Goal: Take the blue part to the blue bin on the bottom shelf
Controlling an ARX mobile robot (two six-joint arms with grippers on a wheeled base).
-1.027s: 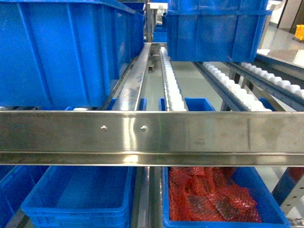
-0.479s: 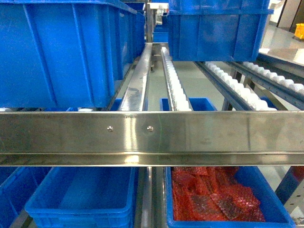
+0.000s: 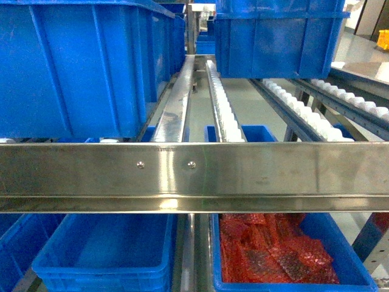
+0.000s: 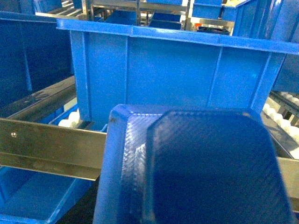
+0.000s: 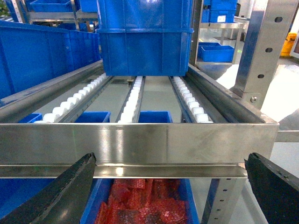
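Note:
The blue part (image 4: pixel 196 168), a flat woven-textured piece with cut corners, fills the left wrist view close to the camera, above the steel front rail (image 4: pixel 46 144). My left gripper holds it, and the part hides the fingers. On the bottom shelf (image 3: pixel 193 255), below the rail, sits an empty blue bin (image 3: pixel 103 249), also seen as the blue bin (image 4: pixel 28 198) at the lower left of the left wrist view. My right gripper (image 5: pixel 170 186) stands open, its black fingers (image 5: pixel 60 196) wide apart, over a bin of red parts. Neither gripper shows in the head view.
A wide steel rail (image 3: pixel 194 176) crosses the head view in front of the bins. Large blue bins (image 3: pixel 79 67) stand on the roller tracks (image 3: pixel 222 112) above. A blue bin with red mesh-wrapped parts (image 3: pixel 273 252) sits to the right of the empty one. A steel post (image 5: pixel 261 51) stands at the right.
Compared with a second ago the head view has shifted a little, and the rail screws and bins sit slightly further right. Nothing has moved in the last half second.

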